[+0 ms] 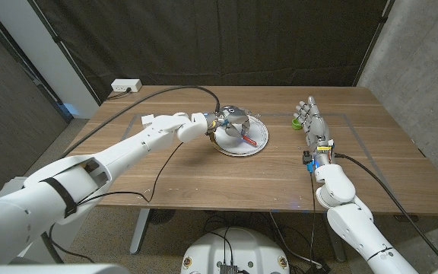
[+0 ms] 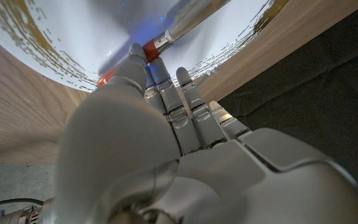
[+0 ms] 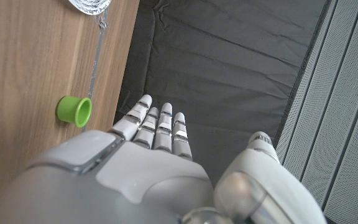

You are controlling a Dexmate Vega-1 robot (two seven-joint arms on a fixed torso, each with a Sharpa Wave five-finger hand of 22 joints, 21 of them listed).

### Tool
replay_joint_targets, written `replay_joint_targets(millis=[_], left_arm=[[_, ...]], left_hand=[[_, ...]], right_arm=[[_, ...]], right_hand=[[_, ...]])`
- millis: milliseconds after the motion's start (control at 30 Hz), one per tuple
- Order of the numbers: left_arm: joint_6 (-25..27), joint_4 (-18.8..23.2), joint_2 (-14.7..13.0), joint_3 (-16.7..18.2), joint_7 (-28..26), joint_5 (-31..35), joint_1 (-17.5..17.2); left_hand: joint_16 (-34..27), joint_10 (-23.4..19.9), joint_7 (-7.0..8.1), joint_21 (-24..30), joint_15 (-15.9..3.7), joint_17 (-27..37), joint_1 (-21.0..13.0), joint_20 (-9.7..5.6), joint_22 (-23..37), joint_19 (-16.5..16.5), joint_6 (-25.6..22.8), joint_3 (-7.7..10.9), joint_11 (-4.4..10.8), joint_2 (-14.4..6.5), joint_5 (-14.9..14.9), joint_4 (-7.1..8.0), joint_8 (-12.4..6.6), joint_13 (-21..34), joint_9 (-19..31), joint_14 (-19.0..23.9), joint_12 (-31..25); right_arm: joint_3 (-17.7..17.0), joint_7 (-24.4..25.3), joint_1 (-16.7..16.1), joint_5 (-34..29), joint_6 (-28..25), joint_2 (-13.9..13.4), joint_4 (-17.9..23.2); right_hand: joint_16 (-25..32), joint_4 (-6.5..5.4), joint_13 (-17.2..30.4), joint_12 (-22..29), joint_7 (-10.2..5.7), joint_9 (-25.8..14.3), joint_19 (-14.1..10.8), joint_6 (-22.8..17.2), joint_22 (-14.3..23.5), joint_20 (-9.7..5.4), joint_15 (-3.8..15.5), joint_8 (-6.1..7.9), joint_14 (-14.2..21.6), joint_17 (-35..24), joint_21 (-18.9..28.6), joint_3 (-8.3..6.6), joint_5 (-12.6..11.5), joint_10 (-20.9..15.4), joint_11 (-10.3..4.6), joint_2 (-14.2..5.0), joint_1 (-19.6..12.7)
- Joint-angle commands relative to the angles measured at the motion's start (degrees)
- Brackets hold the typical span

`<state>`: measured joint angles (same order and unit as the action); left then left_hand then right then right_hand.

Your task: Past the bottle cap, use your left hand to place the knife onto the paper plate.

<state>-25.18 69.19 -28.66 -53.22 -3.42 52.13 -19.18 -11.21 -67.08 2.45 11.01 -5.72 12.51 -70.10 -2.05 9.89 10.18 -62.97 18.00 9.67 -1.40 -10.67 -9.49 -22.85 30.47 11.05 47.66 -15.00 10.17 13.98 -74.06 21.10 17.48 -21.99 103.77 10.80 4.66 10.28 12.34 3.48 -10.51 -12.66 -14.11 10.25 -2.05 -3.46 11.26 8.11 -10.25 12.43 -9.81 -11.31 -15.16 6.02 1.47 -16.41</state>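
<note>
Left hand [image 1: 229,122] is over the paper plate [image 1: 258,146] on my head view, fingers curled down onto it. On the left wrist view I see my fingertips [image 2: 157,68] right at the knife [image 2: 166,38], where its red handle meets the silver blade, with the plate's white face just behind. Thumb and fingers look closed around that handle, so I read it as gripping the knife, though the contact itself is partly hidden by the hand. On the head view the knife [image 1: 249,140] shows as a red streak lying on the plate's surface beside the hand.

Right hand [image 1: 312,122] stands at the far right side of the wooden table [image 1: 204,171], fingers straight and together, holding nothing. From its wrist view the hand [image 3: 157,134] is still short of the table's far edge, pointing toward the dark curtain [image 3: 229,56].

Green bottle cap [image 1: 296,122] sits on the table between the plate and my right hand, just beside the hand's fingers, apart from the plate.

A white power strip [image 1: 126,87] lies at the far left corner of the table.
</note>
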Motion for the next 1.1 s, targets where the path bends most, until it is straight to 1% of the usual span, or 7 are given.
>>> replay_joint_targets(millis=[33,267,400,600,700,933,1100], left_arm=[[-0.1,-0.8,0.0,-0.5,0.3,-1.1,0.1],[0.1,-0.9,-0.2,-0.5,0.7,-1.2,0.1],[0.6,-0.5,-0.4,-0.7,0.5,-0.6,0.0],[1.4,0.4,-0.9,-0.5,-0.2,0.0,-0.4],[1.6,0.8,-1.1,-0.4,0.0,0.1,-0.5],[2.0,1.3,-1.5,-0.5,0.2,0.7,-0.6],[2.0,2.0,-2.0,-0.2,0.3,0.7,-0.8]], left_hand=[[-0.4,0.1,-1.1,-0.1,-6.62,0.1,-0.1,-3.27,0.1,-0.9,-0.7,5.39,1.42,-0.8,-0.3,4.68,0.16,0.5,0.2,0.1,0.6],[-0.4,1.7,-0.74,-0.1,-6.51,0.0,0.1,-3.65,0.1,-1.1,1.8,6.07,1.53,-0.8,-0.1,4.73,1.17,0.1,0.2,-0.2,1.8],[-0.1,3.8,1.0,0.0,-6.16,-0.3,0.8,-3.13,0.1,-1.3,4.4,6.26,1.8,-0.5,0.0,5.04,2.23,-1.3,0.3,-1.3,3.5],[0.9,6.5,2.2,0.1,-5.67,-1.8,2.2,-3.01,0.2,-1.4,7.1,5.93,2.2,0.5,0.2,5.5,3.39,-3.2,0.4,-3.7,4.6],[1.1,10.1,2.8,0.3,-5.3,-2.1,3.0,-1.02,0.3,-1.5,8.8,5.71,1.85,1.1,0.1,5.67,4.21,-4.5,0.4,-6.2,5.3],[1.3,15.7,3.35,0.3,-4.55,-2.1,3.7,1.76,0.4,-1.9,12.4,5.61,1.89,1.8,-0.1,5.7,6.2,-6.9,0.3,-11.4,5.3],[1.1,19.2,3.8,0.2,-4.23,-2.0,5.2,2.05,0.5,-2.9,13.6,4.73,1.86,3.0,-0.2,6.11,6.94,-8.2,0.3,-14.8,5.2]], right_arm=[[0.3,-0.1,0.0,0.2,-0.4,0.1,-0.5],[0.4,-0.2,0.0,0.6,-0.4,0.2,-0.8],[0.5,-0.3,0.0,0.6,-0.3,0.3,-0.9],[0.6,-0.1,-0.1,0.4,-0.3,0.4,-0.8],[0.6,0.0,-0.2,0.3,-0.3,0.4,-0.6],[0.8,0.0,-0.2,0.4,-0.4,0.5,-0.7],[0.9,0.1,-0.2,0.1,-0.2,0.6,-0.7]], right_hand=[[-0.1,0.33,0.3,-0.2,0.08,-0.2,-0.5,-0.7,0.3,0.22,-0.01,-0.16,0.6,-0.2,-0.3,-0.02,0.0,-0.5,0.02,-0.67,-0.1],[-0.1,0.36,0.3,-0.2,0.02,-0.2,-0.7,-0.7,0.3,0.1,0.09,-0.17,0.5,-0.2,-0.3,-0.02,0.0,-0.5,0.15,-0.72,-0.1],[-0.1,0.37,0.3,-0.2,0.01,-0.2,-0.7,-0.7,0.3,0.08,0.08,-0.17,0.5,-0.2,-0.3,-0.01,0.0,-0.5,0.08,-0.73,-0.1],[-0.1,0.42,0.3,-0.2,0.0,-0.2,-0.8,-0.7,0.3,0.03,0.06,-0.16,0.6,-0.2,-0.3,-0.05,0.0,-0.6,0.14,-0.81,-0.2],[-0.1,0.44,0.3,-0.2,-0.03,-0.2,-0.8,-0.6,0.3,0.05,0.09,-0.19,0.6,-0.2,-0.3,-0.06,0.0,-0.6,0.14,-0.84,-0.2],[-0.2,0.51,0.3,-0.2,-0.05,-0.2,-0.8,-0.6,0.3,0.07,0.12,-0.19,0.6,-0.2,-0.3,-0.09,0.0,-0.5,0.01,-0.92,-0.3],[-0.2,0.57,0.3,-0.1,-0.04,-0.2,-0.9,-0.6,0.3,0.05,0.06,-0.18,0.6,-0.2,-0.3,-0.13,0.0,-0.6,-0.03,-1.0,-0.4]])
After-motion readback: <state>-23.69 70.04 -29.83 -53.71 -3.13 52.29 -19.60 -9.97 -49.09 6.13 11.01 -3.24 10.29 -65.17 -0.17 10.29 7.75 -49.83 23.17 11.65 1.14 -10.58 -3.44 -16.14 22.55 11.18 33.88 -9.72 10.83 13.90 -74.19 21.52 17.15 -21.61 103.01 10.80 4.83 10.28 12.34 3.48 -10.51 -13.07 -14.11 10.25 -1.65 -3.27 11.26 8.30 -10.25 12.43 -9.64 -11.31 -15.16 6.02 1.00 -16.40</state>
